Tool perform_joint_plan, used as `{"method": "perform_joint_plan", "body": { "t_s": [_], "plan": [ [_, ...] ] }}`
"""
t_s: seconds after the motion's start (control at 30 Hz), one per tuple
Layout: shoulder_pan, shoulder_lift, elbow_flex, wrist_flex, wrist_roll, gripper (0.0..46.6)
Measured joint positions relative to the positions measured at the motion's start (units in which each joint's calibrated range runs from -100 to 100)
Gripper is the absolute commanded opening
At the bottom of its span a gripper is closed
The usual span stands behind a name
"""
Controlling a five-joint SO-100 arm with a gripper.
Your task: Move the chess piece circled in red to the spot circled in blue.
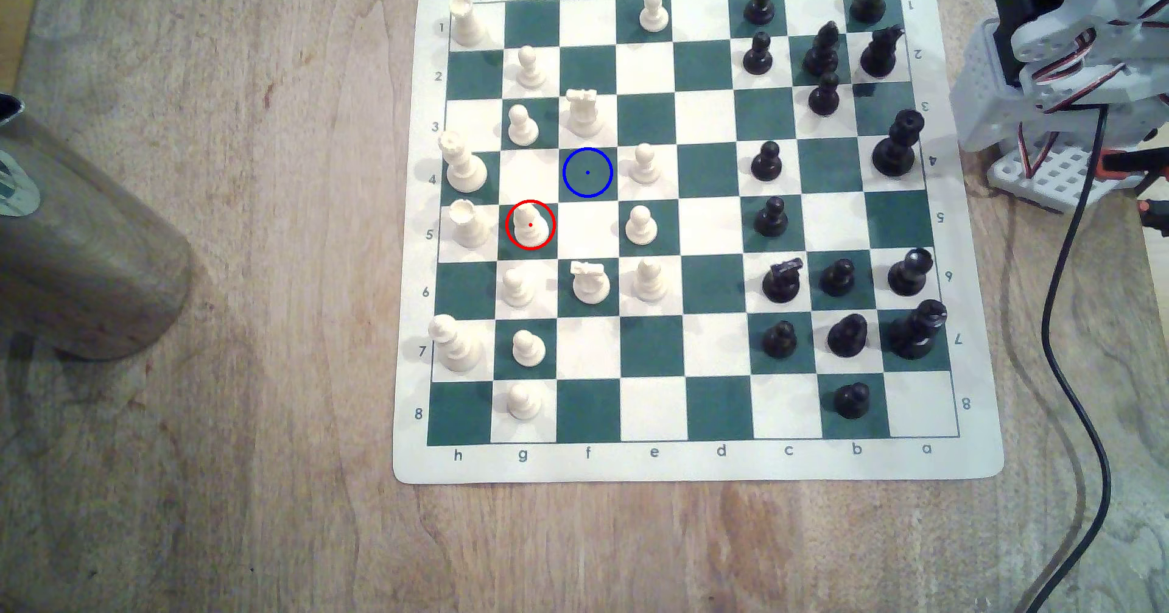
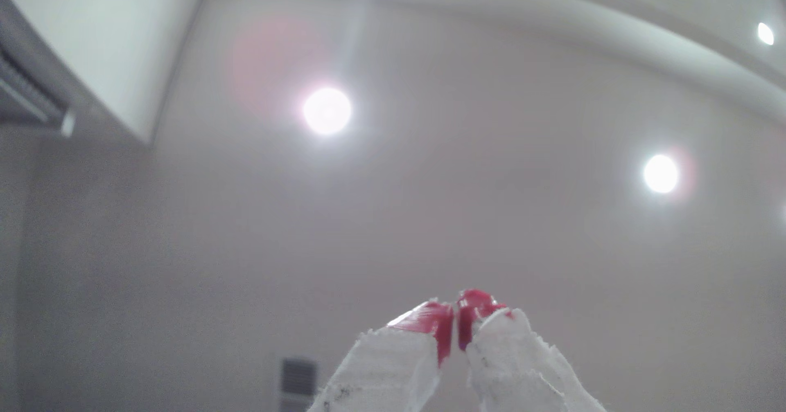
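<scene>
The cream-white bishop point(image 1: 530, 224) stands upright inside the red ring on a dark green square near the board's left side in the exterior view. One row up and one column to the right lies the blue-ringed green square point(image 1: 587, 172), with no piece on it. My arm point(image 1: 1069, 50) is folded at the exterior view's upper right, off the board and far from both. In the wrist view my gripper point(image 2: 456, 310) points up at the ceiling, its white-wrapped, red-tipped fingers point(image 2: 429, 322) pressed together with nothing between them.
Cream pieces crowd the bishop: a rook point(image 1: 469, 224) to its left, pawns point(image 1: 641, 225) and a knight point(image 1: 590, 281) nearby, another knight point(image 1: 583, 112) above the blue ring. Black pieces fill the right columns. A wooden cylinder point(image 1: 82, 240) lies at left; a black cable point(image 1: 1075, 335) hangs at right.
</scene>
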Motion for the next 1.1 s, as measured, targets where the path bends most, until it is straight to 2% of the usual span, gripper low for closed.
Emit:
{"method": "perform_joint_plan", "body": {
  "t_s": [0.13,0.4,0.43,0.47,0.67,0.9,0.93,0.97,1.0,1.1],
  "plan": [
    [-1.3,0.0,0.0,3.4,0.0,0.2],
    [-2.1,0.0,-3.4,33.5,0.2,0.2],
    [-2.1,0.0,-6.3,44.5,0.2,0.2],
    [-2.1,0.0,-7.1,48.4,0.2,0.2],
    [-2.1,0.0,-11.7,59.4,0.1,0.2],
    [0.7,2.7,-24.3,95.9,0.1,0.6],
    [0.8,3.0,-24.9,98.4,0.1,1.3],
    [1.0,3.1,-25.8,101.8,0.1,8.3],
    [1.5,3.2,-26.8,106.5,0.1,9.1],
    [2.5,3.4,-28.3,115.9,0.1,4.8]
  ]
}}
